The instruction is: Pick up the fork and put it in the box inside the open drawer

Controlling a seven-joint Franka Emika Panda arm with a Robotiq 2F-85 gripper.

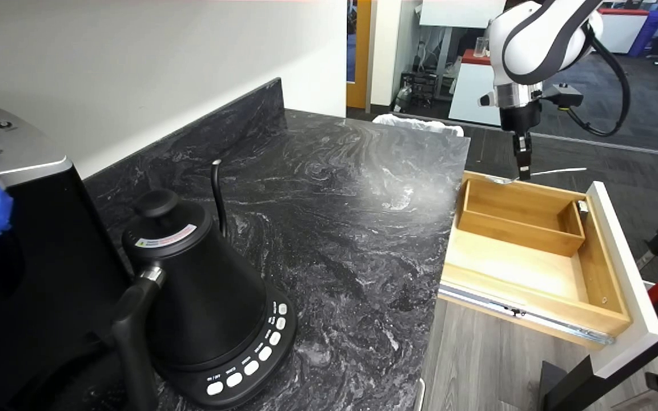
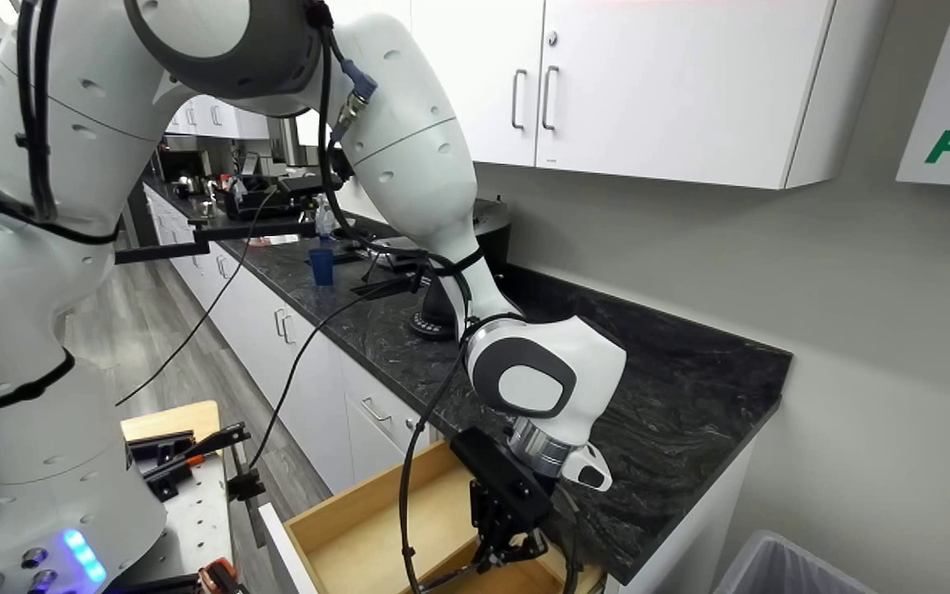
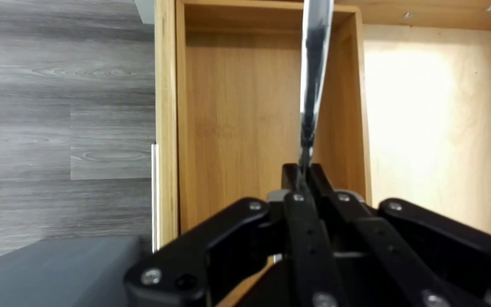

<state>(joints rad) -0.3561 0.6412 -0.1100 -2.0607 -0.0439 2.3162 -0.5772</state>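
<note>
My gripper (image 1: 524, 171) is shut on a silver fork (image 1: 560, 170) and holds it level above the open drawer. In the wrist view, the fork's handle (image 3: 315, 55) sticks out forward from between the fingertips (image 3: 301, 172). The fork's head shows on the other side of the fingers in an exterior view. The box (image 1: 517, 231) is a narrow wooden tray along one side of the drawer (image 1: 623, 279). In the wrist view, the box floor (image 3: 237, 106) lies below the gripper and fork, with nothing seen in it. The arm hides part of the box in an exterior view (image 2: 537, 577).
The dark marbled countertop (image 1: 340, 228) borders the drawer. A black kettle (image 1: 203, 302) and a coffee machine (image 1: 37, 240) stand on it. White wall cabinets (image 2: 673, 91) hang above. A lined bin (image 2: 780, 569) stands beyond the counter's end.
</note>
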